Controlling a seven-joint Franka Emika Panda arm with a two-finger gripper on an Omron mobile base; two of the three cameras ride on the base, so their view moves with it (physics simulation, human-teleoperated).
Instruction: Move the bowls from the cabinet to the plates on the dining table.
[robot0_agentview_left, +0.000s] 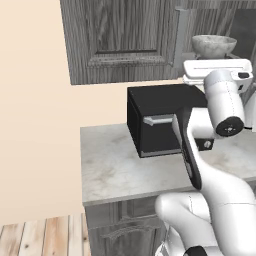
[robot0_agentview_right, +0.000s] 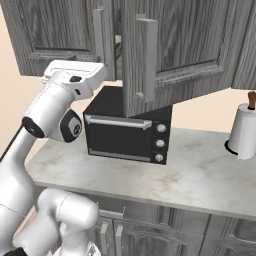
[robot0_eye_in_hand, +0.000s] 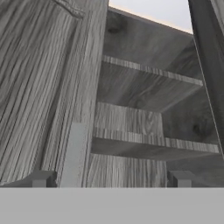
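One of the bowls (robot0_agentview_left: 214, 44), pale grey and marbled, stands on a shelf inside the open cabinet (robot0_agentview_left: 120, 40), just above my white hand. The hand (robot0_agentview_right: 75, 74) is raised in front of the gap between the cabinet doors. In the hand view my gripper (robot0_eye_in_hand: 110, 179) is open with nothing between its fingertips (robot0_eye_in_hand: 41, 178), facing bare wooden shelves (robot0_eye_in_hand: 148, 140) beside a door's light grey handle (robot0_eye_in_hand: 75, 153). A greenish sliver (robot0_agentview_right: 118, 47) shows in the gap; I cannot tell what it is. The plates and the dining table are out of view.
A black toaster oven (robot0_agentview_right: 127, 130) sits on the small marble counter (robot0_agentview_right: 200, 175) right under the cabinet. One cabinet door (robot0_agentview_right: 145, 60) stands swung open over the oven. A paper towel roll (robot0_agentview_right: 244, 131) is at the counter's right end.
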